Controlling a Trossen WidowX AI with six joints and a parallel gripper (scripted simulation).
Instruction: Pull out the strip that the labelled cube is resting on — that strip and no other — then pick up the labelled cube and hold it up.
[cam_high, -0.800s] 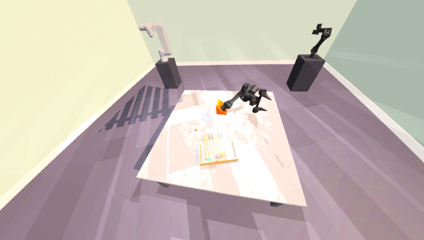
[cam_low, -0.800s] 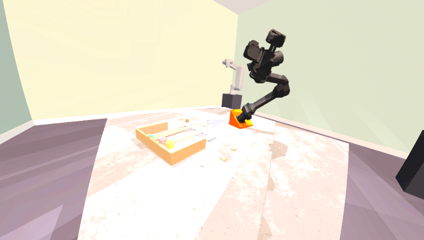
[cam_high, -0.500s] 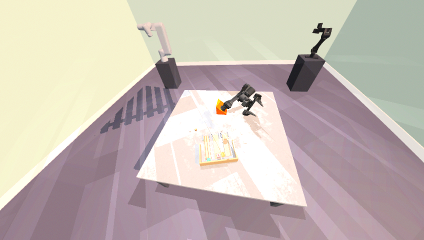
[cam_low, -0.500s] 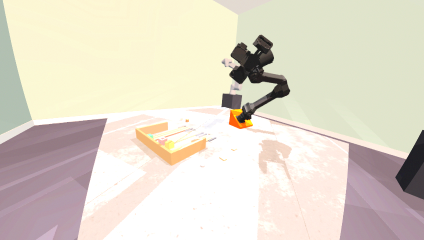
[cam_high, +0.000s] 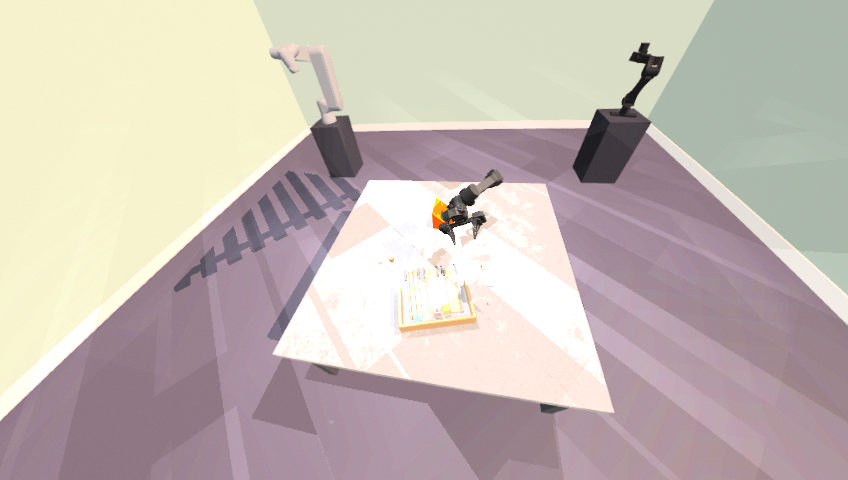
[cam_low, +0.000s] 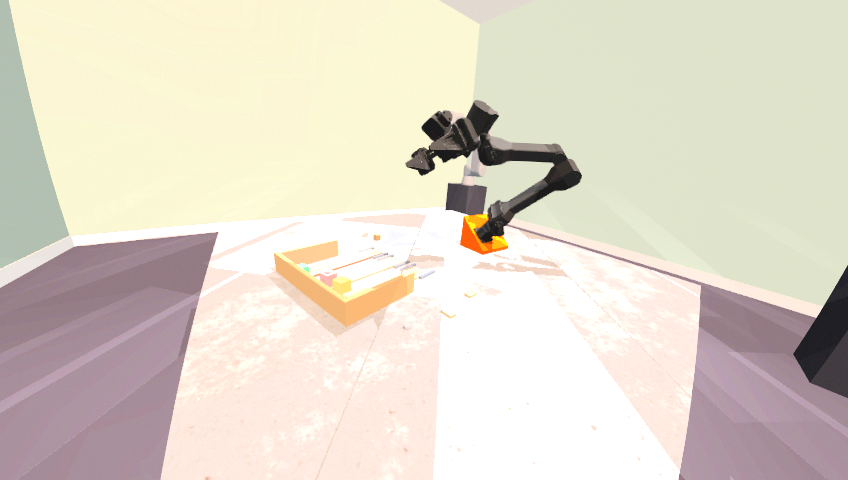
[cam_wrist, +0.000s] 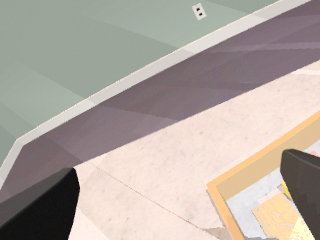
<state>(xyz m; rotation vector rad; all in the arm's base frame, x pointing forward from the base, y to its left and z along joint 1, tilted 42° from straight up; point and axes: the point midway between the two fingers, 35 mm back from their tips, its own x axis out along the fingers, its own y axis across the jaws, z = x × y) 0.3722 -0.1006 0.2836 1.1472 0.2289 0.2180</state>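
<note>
Hanging high near orange wedge-shaped base (cam_high: 437, 221) (cam_low: 471, 236), black two-fingered gripper (cam_high: 465, 233) (cam_low: 437, 155) (cam_wrist: 180, 171) spreads wide, empty. Beyond, grey-tipped strips (cam_high: 415, 297) (cam_low: 357, 262) in orange open-ended tray (cam_high: 437, 324) (cam_low: 377, 301) (cam_wrist: 260, 152) look thin, stiff; grip tips. Cubes at far end probably light; label unreadable.
</note>
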